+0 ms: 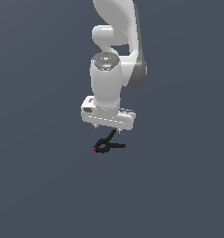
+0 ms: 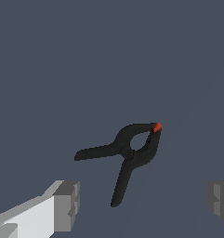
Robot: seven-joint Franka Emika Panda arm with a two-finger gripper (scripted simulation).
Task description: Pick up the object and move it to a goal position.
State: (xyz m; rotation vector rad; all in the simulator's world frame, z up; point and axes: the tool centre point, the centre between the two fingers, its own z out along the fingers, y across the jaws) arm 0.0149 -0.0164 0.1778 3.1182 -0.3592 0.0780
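The white gripper [image 2: 141, 200] with grey pads [image 2: 69, 204] is spread wide and holds nothing. In the wrist view, the small black spring clamp with a red tip [image 2: 132, 155] lies centre frame on the dark grey bench [image 2: 62, 69], untouched, between and beyond the fingers. In the exterior view it sits just below the gripper, mid-frame.

Non-task content: just the bench [image 1: 39, 186], flat, uniform dark slate-blue, filling the background in both views. No markings, seams or edges visible on it. Matte, no reflections. Wrist view shows the same plain surface [image 2: 62, 56], same tone, with slightly lighter shading toward one corner. Nothing else to list.
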